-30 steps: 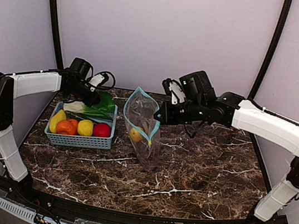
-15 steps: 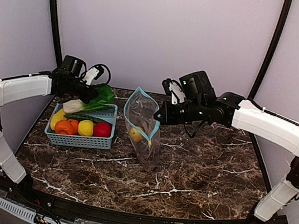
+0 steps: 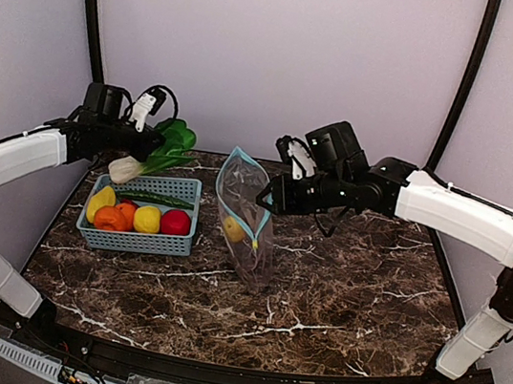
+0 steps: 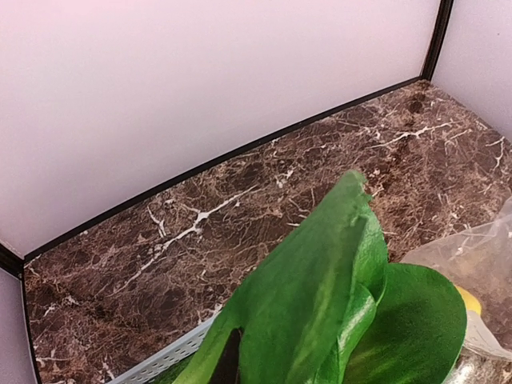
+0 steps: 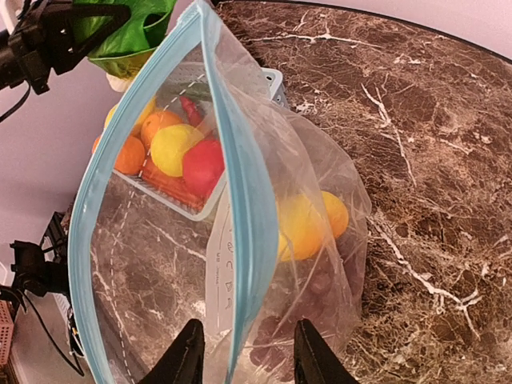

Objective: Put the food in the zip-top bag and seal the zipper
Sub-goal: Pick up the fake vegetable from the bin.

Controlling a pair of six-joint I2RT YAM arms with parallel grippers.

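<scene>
Lifted from the basket (image 3: 133, 239), the cabbage (image 3: 153, 154) is held clenched in the left tool (image 3: 148, 142), upper left; rightward, the zip-top bag (image 3: 245, 219), mouth upturned, is straddled by the released right tool (image 3: 264, 198).

The cabbage (image 3: 153, 151) hangs over the basket (image 3: 133, 240), left of the zip-top bag (image 3: 246, 212).

One zip-top bag (image 3: 237, 194), one basket (image 3: 136, 240), one cabbage (image 3: 172, 141), perhaps seven pieces (image 3: 175, 222) in the basket.
</scene>
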